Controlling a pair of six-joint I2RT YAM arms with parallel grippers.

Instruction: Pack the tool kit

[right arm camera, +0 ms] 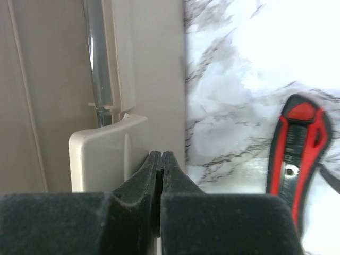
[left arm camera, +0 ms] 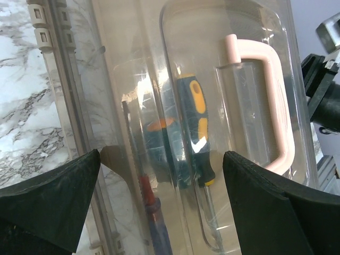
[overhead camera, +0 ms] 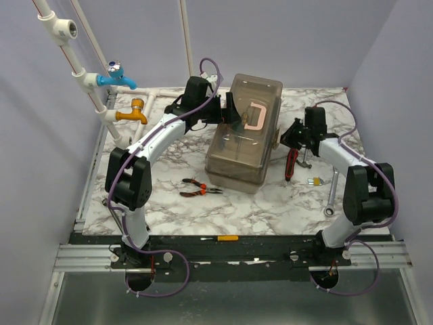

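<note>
Left gripper [left arm camera: 162, 159] hung wide apart over box [overhead camera: 237, 156] | right gripper [right arm camera: 161, 159], pinched together on nothing, sat by latch [right arm camera: 103, 154] at box's 3 o'clock; could slip off | pliers [overhead camera: 199, 189] at 7 o'clock lay unpacked

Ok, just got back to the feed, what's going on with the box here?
Both arms are at the toolbox, its lid down. The left claw hangs open over the lid beside the pink handle; a blue and yellow screwdriver shows through it. The right claw is shut, tips at the beige latch on the box's side. Pliers, a wrench and a red and black tool lie out on the table.
</note>
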